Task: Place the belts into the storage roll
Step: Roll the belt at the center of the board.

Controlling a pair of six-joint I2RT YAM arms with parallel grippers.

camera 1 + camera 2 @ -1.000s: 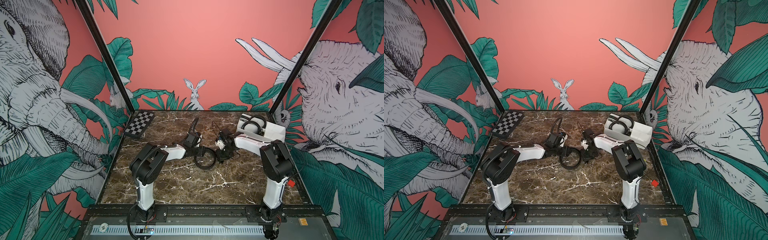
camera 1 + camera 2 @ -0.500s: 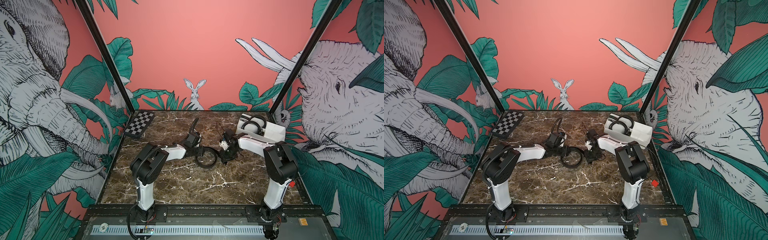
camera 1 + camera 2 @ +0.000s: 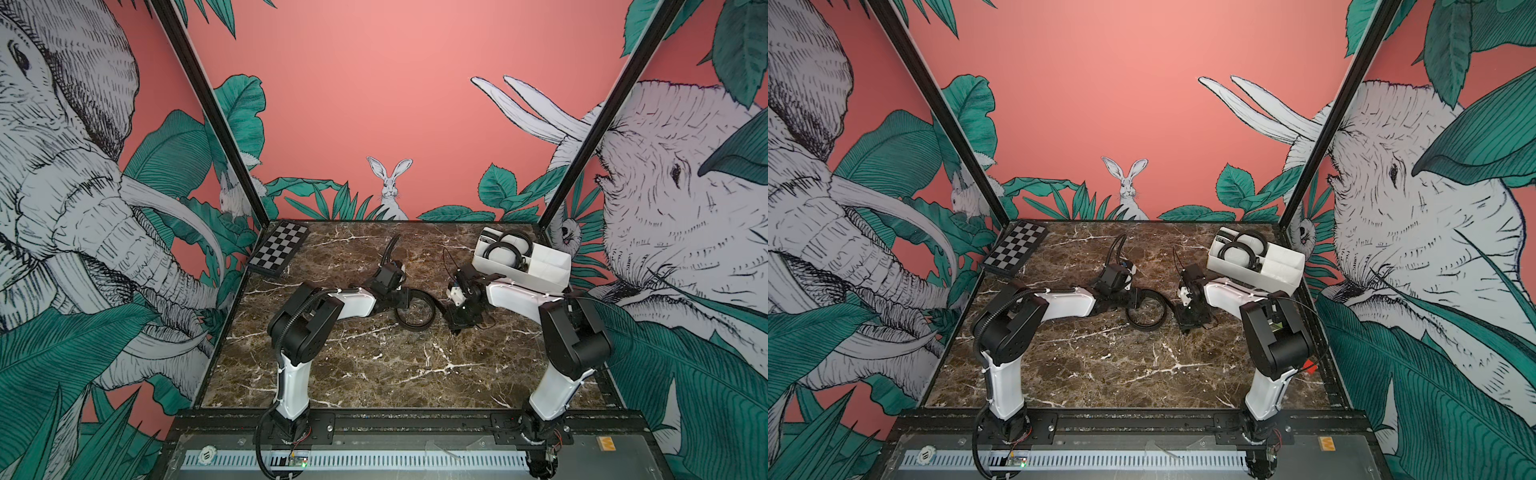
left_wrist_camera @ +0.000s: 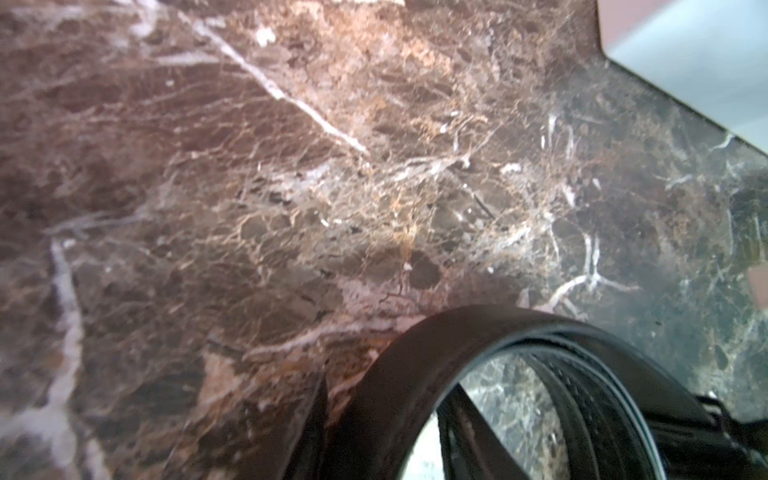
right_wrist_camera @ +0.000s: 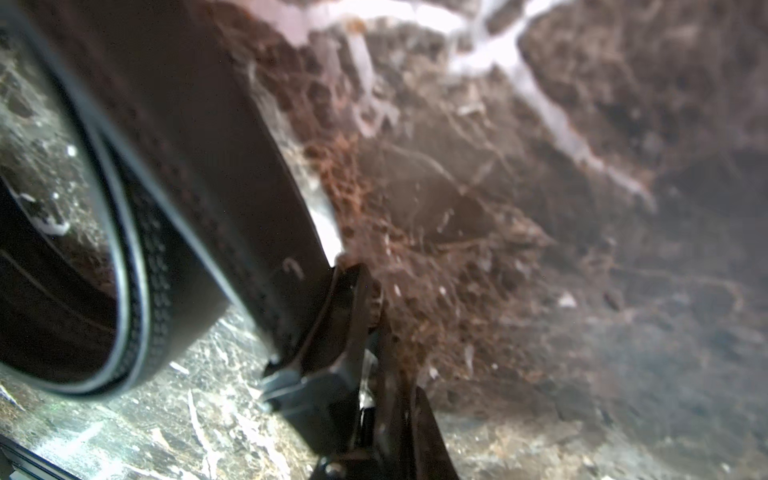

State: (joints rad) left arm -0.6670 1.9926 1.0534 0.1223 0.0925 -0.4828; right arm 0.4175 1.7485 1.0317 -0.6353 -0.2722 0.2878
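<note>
One black belt (image 3: pixel 415 328) (image 3: pixel 1146 327) lies coiled on edge at mid table. My left gripper (image 3: pixel 402 300) (image 4: pixel 386 424) straddles the coil's wall. One finger (image 4: pixel 309 419) is outside and one inside, with a sliver of marble showing beside the strap, so it is open. My right gripper (image 3: pixel 456 322) (image 5: pixel 365 399) is shut on that belt's buckle end (image 5: pixel 328 328). The storage roll (image 3: pixel 498 268) (image 3: pixel 1233 266) stands at the back right. Two coiled belts (image 3: pixel 505 247) lie in its far compartments.
A checkerboard (image 3: pixel 280 247) lies at the back left corner. Printed walls enclose the marble table (image 3: pixel 374 365) on three sides. A thin black cable (image 3: pixel 446 259) loops up from the right wrist. Both arm bases stand at the front edge.
The right gripper has shifted a little to the right with the belt's end in it. The left arm and the coil have hardly moved.
</note>
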